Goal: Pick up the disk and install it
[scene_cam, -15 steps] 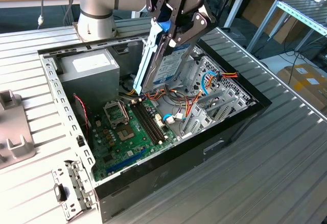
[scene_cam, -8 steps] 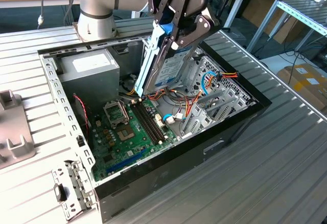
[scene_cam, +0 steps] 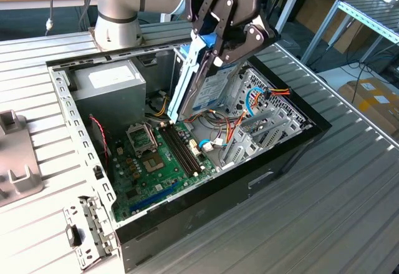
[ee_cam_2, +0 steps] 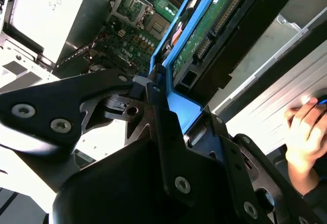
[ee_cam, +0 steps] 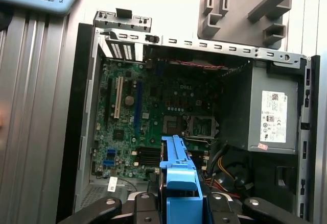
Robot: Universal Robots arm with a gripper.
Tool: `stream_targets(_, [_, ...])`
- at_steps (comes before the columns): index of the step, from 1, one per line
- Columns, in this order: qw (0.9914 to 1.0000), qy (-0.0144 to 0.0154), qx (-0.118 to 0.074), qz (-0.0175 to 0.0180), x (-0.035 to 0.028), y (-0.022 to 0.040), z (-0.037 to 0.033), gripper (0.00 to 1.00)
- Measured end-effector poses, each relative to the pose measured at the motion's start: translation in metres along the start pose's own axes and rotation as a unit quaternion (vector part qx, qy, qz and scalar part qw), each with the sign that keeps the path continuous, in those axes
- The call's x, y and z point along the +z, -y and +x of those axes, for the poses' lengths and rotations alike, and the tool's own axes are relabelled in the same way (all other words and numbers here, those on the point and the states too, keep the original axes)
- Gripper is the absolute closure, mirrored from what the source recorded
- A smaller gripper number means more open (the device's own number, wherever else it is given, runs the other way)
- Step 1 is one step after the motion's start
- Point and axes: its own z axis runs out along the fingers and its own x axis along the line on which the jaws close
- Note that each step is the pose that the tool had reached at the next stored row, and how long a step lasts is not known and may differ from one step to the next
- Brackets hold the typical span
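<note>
The claw (scene_cam: 222, 44) grips the disk (scene_cam: 209, 87) by its blue rail. The disk hangs tilted over the open computer case (scene_cam: 293, 143). Its low end is near the motherboard (scene_cam: 149, 174), just beside the metal drive cage (scene_cam: 262, 123). To do this well, I think it should go slowly, keep off the coloured wires (scene_cam: 259, 96) and line up straight with the cage.

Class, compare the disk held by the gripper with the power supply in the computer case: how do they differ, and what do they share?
The disk is thin, with a light-blue frame; the power supply is a bulky grey box. The disk is steeply tilted, clamped in the gripper; the power supply sits level in a corner of the case. Both are rectangular with grey metal.
</note>
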Motion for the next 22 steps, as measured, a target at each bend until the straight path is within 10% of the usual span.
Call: stream_targets(22, [1.0, 0.0, 0.0, 0.0, -0.0008, -0.0019, 0.0191, 0.63])
